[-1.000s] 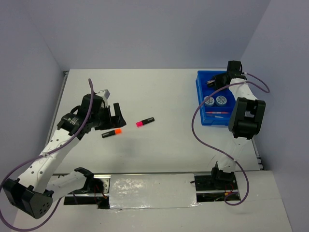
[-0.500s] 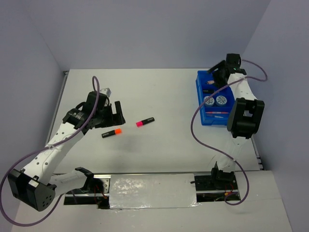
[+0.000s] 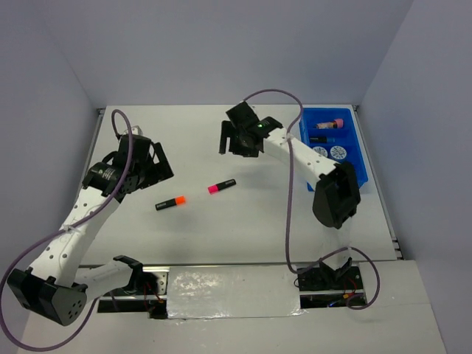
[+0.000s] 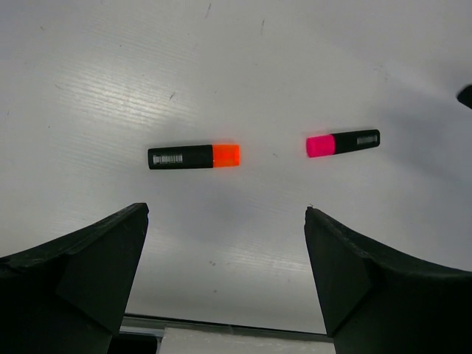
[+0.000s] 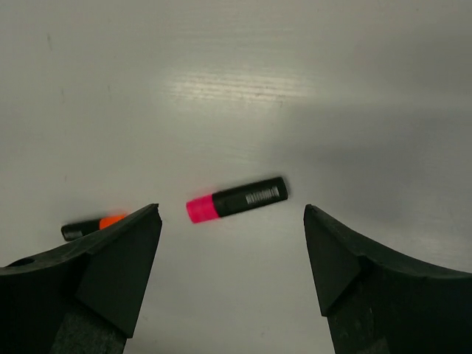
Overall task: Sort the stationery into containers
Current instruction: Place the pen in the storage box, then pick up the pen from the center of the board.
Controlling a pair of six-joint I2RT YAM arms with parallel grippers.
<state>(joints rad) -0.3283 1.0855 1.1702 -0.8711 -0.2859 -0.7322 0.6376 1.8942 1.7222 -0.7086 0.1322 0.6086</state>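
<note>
**Both claws open and empty over two loose highlighters**

Top view: the white table (image 3: 243, 228) holds the blue tray (image 3: 324, 113) at its 2 o'clock corner. Two items lie loose near the table centre, well apart from the tray: a pink-capped highlighter (image 3: 221, 186) and an orange-capped highlighter (image 3: 170, 202). The orange one is at 8 o'clock of the pink one, near it but not touching. Both lie flat. Black barrels, caps facing each other's side: orange cap points to 3 o'clock, pink cap to 9 o'clock.

In the tray, two round patterned discs (image 3: 329, 153) sit side by side in one compartment. A pink tube (image 3: 336, 122) lies at the far end, at 12 o'clock of the discs. The right arm's elbow covers the near end of the tray.

The left claw (image 3: 158, 164) hangs at 10 o'clock of the orange highlighter, jaws spread wide, gripping nothing. Its wrist view shows the left claw (image 4: 225, 214) with both highlighters beyond the fingertips: orange one (image 4: 194, 155) at 11 o'clock, pink one (image 4: 343, 142) at 1 o'clock.

The right claw (image 3: 230, 133) reaches across to table centre-far, at 12 o'clock of the pink highlighter, jaws also wide apart and empty. In its wrist view the right claw (image 5: 231, 210) frames the pink highlighter (image 5: 236, 199) between the fingers, no contact. The orange highlighter (image 5: 96, 226) peeks out by the left finger (image 5: 88, 280), partly hidden.
</note>
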